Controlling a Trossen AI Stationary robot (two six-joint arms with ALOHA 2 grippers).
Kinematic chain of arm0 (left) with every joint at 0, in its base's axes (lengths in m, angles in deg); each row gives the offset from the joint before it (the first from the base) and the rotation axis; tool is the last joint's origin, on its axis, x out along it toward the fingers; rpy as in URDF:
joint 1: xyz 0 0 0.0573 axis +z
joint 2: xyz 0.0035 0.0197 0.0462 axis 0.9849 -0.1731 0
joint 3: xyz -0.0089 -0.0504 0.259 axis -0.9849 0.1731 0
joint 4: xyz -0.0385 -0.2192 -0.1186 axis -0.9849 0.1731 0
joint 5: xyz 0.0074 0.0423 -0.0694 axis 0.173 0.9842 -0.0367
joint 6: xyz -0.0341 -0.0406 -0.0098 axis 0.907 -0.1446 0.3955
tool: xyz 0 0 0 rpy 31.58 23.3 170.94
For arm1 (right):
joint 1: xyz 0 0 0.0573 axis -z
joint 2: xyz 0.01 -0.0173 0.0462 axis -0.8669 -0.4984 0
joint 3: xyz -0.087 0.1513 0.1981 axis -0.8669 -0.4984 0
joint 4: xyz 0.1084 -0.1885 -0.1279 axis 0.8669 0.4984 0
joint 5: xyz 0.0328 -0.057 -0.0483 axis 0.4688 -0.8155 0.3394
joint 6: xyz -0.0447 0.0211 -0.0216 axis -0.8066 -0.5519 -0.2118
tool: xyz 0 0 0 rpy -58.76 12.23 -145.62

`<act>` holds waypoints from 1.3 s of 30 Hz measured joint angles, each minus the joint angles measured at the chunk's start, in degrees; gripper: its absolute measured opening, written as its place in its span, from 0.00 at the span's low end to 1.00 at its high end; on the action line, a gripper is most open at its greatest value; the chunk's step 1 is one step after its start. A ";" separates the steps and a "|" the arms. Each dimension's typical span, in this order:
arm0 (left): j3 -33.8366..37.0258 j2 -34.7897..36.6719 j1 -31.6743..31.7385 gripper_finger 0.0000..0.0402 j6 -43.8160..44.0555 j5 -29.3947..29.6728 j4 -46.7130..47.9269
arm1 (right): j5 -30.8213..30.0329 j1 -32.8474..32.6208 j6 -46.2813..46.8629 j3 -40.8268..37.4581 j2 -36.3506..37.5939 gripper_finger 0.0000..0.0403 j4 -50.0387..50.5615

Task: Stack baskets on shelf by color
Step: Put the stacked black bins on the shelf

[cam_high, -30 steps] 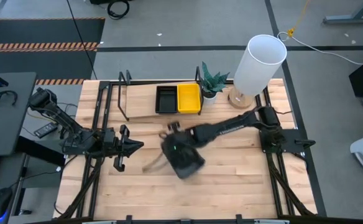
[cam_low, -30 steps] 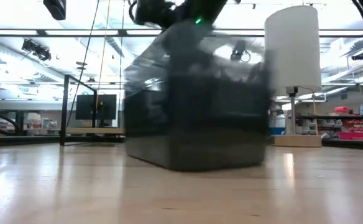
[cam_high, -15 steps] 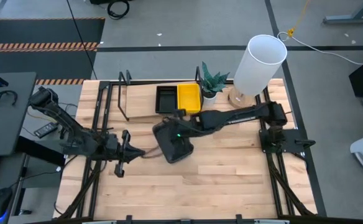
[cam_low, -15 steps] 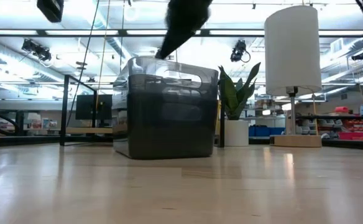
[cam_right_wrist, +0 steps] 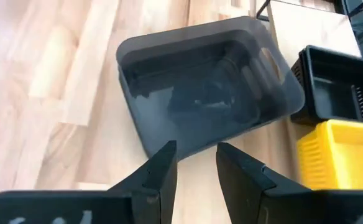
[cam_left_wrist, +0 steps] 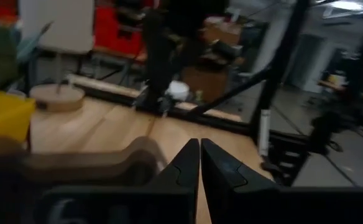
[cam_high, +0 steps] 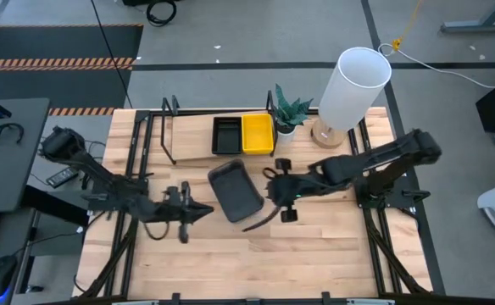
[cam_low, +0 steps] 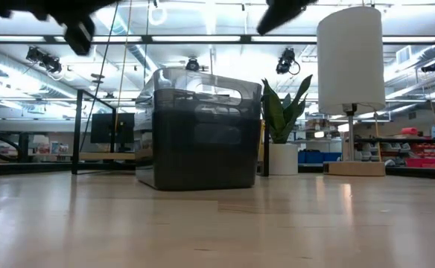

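A smoky dark grey basket (cam_high: 235,191) (cam_right_wrist: 206,115) stands on its bottom on the table just before the shelf (cam_high: 192,142); the low view shows the basket (cam_low: 202,134) upright. A small black basket (cam_high: 226,135) and a yellow basket (cam_high: 258,134) sit side by side on the shelf plank. My right gripper (cam_high: 273,188) (cam_right_wrist: 194,165) is open, just right of the grey basket and clear of it. My left gripper (cam_high: 198,212) (cam_left_wrist: 199,163) is shut, hovering to the basket's near left.
A potted plant (cam_high: 288,112) and a tall white lamp (cam_high: 349,85) stand at the far right of the table, beside the shelf's right post. The shelf plank's left part is bare. Bare wood (cam_high: 256,254) lies toward the table's near edge.
My right gripper moved the grey basket from mid-table toward the far edge, to before the shelf, and drew back toward the table's right. The basket now stands alone. My left gripper moved right, toward the basket.
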 joint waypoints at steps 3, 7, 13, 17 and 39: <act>-2.89 -4.62 2.91 0.04 3.33 -1.56 1.41 | -0.04 -1.23 2.15 -9.35 5.76 0.29 -7.83; -9.02 -10.61 5.23 0.04 4.45 -3.70 5.85 | -0.19 -3.00 3.32 -20.45 13.27 0.29 -17.29; -21.61 -17.39 6.09 0.15 4.92 -3.69 19.27 | -1.72 -4.48 3.76 -34.40 25.63 0.29 -28.32; -30.88 -20.86 7.41 0.27 7.65 -3.65 31.03 | -2.94 -4.91 3.67 -42.47 33.70 0.29 -35.73; -53.98 -33.58 19.00 0.55 26.98 -20.93 65.41 | -0.95 -4.94 -3.15 -73.70 51.97 0.29 -71.47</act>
